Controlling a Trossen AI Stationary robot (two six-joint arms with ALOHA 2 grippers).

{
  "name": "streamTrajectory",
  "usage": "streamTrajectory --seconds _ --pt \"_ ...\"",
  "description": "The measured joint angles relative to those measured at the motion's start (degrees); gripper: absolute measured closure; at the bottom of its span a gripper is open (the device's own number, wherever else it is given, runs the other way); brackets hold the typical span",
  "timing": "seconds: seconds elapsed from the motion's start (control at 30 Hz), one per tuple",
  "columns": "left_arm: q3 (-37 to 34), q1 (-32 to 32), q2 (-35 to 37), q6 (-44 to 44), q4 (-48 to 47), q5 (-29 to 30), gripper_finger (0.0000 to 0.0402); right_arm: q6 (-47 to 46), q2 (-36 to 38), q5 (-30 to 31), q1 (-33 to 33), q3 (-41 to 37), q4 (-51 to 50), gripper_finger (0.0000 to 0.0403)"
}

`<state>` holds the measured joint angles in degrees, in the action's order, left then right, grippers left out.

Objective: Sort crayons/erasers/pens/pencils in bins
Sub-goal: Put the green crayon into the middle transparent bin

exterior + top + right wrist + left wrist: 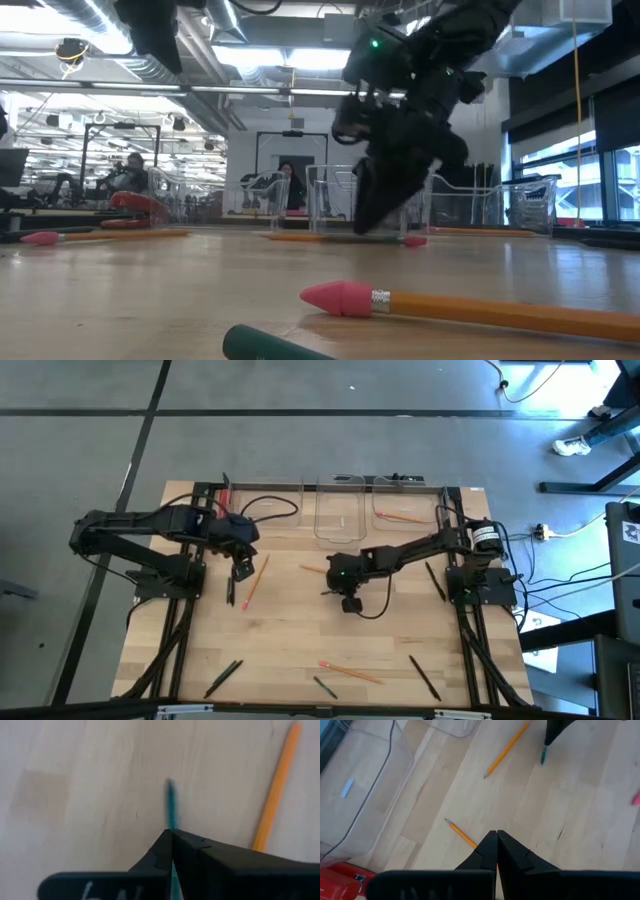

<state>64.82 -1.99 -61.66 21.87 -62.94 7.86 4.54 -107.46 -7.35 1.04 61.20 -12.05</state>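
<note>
At the middle of the high view the right gripper (349,603) is clamped on a greenish crayon (171,805) just above the table (300,650) (an orange pencil (276,790) lies beside it), while the left gripper (242,571), fingers together, sits at center-left.

A pale wooden table (300,630) carries three clear bins (338,510) along its far edge. Loose on the boards lie orange pencils (351,672), one near the left arm (254,580), black pens (424,678), and short dark sticks, probably crayons (324,686), near the front edge.
</note>
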Motion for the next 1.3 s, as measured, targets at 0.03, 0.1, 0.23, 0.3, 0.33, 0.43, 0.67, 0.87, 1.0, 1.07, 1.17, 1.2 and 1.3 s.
streamTrajectory --seconds 0.03,0.1,0.23,0.3,0.33,0.43,0.67,0.87,1.0,1.07,1.17,1.2,1.3 --pt "0.0 0.01 0.17 -0.01 0.0 0.12 0.0401 -0.02 0.0 0.0 0.0 0.68 -0.65 0.0392" --pt "0.0 0.0 0.6 -0.82 0.0 0.18 0.0401 -0.84 0.0 0.06 -0.02 2.17 -1.84 0.0397" --pt "0.02 -0.01 0.65 -3.26 0.0 0.33 0.0401 -1.45 0.2 0.19 -0.02 4.91 -3.76 0.0399" --pt "0.02 0.02 0.67 -4.45 0.0 0.35 0.0401 -2.23 0.2 0.2 -0.02 5.17 -3.91 0.0396" --pt "0.02 0.02 0.67 -4.87 0.0 0.35 0.0401 -2.56 0.2 0.2 -0.02 5.2 -4.0 0.0396" --pt "0.02 0.01 0.67 -5.81 0.0 0.08 0.0401 -1.68 0.2 0.23 -0.02 6.08 -4.48 0.0399" --pt "0.0 0.04 1.38 -5.99 0.0 -0.04 0.0401 -2.73 0.26 0.28 -0.06 9.44 -6.63 0.0385" --pt "0.0 0.04 1.86 -5.99 -0.01 0.04 0.0401 -2.7 0.26 3.21 -0.41 9.65 -6.8 0.0343" --pt "0.0 0.04 1.85 -5.97 0.0 0.35 0.0401 -2.65 -0.57 3.23 -1.27 9.65 -6.8 0.0306" --pt "0.0 0.04 1.85 -5.98 0.0 0.37 0.0401 -2.5 -2.1 3.25 -1.62 9.65 -6.4 0.0289" --pt "0.0 0.04 1.85 -5.96 0.0 0.38 0.0401 -0.74 -4.17 3.33 -2.02 9.65 -6.15 0.0271" --pt "0.0 0.04 1.85 -5.95 0.0 0.4 0.0401 0.53 -4.71 3.42 -2.08 9.65 -6.05 0.0268" --pt "0.0 0.04 1.85 -5.95 0.0 0.4 0.0401 4.15 -5.45 5.02 -2.07 9.65 -5.66 0.0265"
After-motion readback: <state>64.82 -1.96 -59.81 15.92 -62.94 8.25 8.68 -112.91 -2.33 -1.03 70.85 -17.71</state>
